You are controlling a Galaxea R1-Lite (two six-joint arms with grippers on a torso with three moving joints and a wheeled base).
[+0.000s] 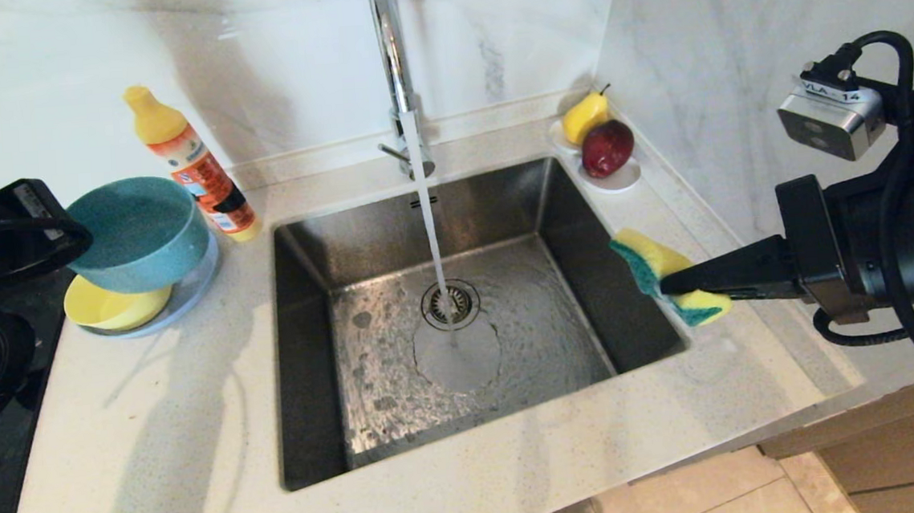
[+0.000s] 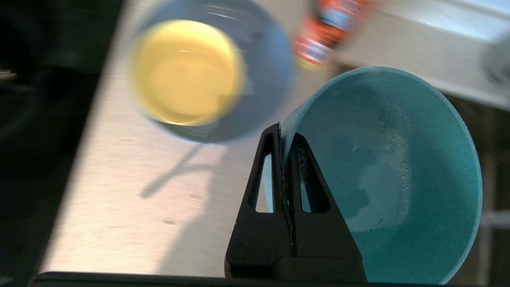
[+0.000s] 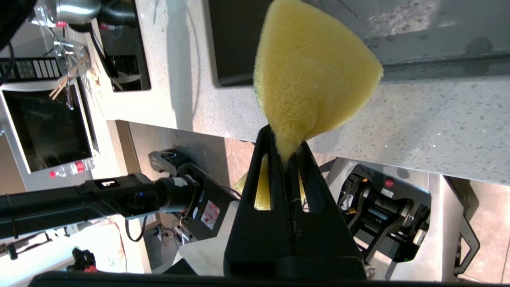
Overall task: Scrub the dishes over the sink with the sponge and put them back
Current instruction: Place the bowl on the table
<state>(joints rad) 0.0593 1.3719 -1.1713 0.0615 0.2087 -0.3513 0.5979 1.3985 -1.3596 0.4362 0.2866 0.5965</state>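
Right gripper (image 3: 287,153) pinches soft sponge (image 3: 310,71) flat — left gripper (image 2: 285,137) clamps wet, slippery teal bowl (image 2: 382,171) by its rim.

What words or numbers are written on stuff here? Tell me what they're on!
"VLA - 14": on the white sticker on the silver camera block on the right arm.
Detergent bottle: its label has print, too small to read in the head view, blurred in the left wrist view.
Nothing else readable.

Black arms; looping cables; slotted fingers (image 3: 293,187)
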